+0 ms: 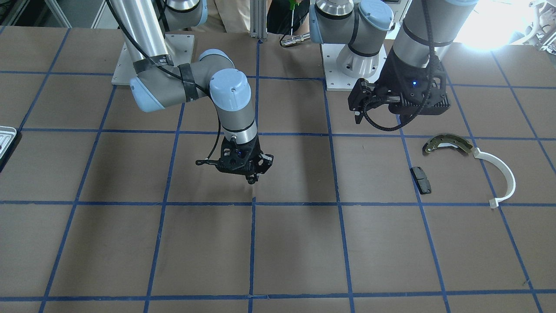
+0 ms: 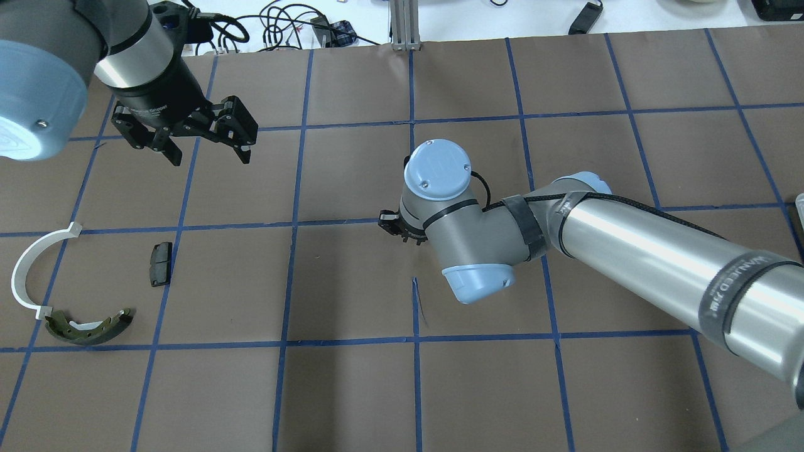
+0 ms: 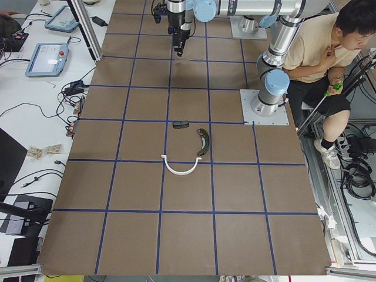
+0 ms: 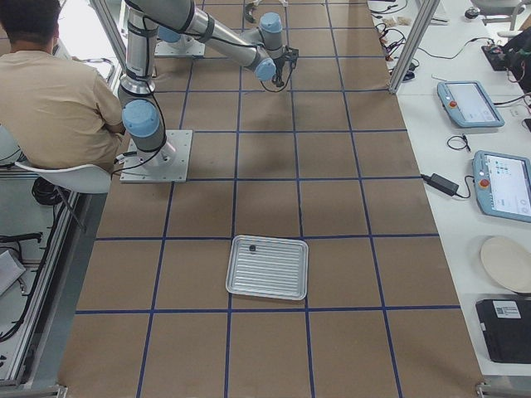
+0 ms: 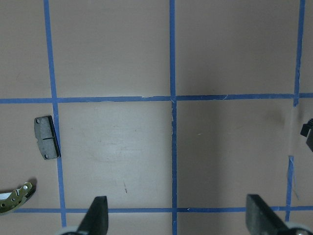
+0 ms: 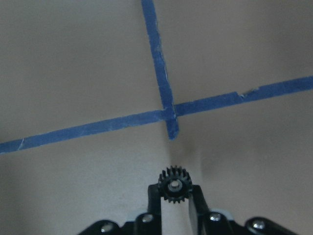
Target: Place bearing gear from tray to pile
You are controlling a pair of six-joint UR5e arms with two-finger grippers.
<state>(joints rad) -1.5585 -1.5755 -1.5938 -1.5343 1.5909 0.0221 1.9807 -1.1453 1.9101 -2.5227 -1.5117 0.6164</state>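
My right gripper [image 1: 251, 177] is shut on a small black toothed bearing gear [image 6: 174, 184] and holds it just above the table's middle, near a crossing of blue tape lines. The tray [image 4: 267, 267] lies far off on my right side; only its corner [image 1: 5, 139] shows in the front view. The pile lies on my left side: a brass-grey brake shoe [image 1: 447, 143], a white half-ring [image 1: 504, 176] and a black pad [image 1: 421, 179]. My left gripper [image 2: 204, 150] is open and empty, raised above the table beyond the pile.
The brown table [image 2: 352, 389] carries a grid of blue tape. A small dark part [image 4: 251, 247] lies in the tray's corner. A person [image 3: 329, 53] sits behind the arm bases. Tablets [image 4: 469, 104] and cables lie on the white bench beside the table.
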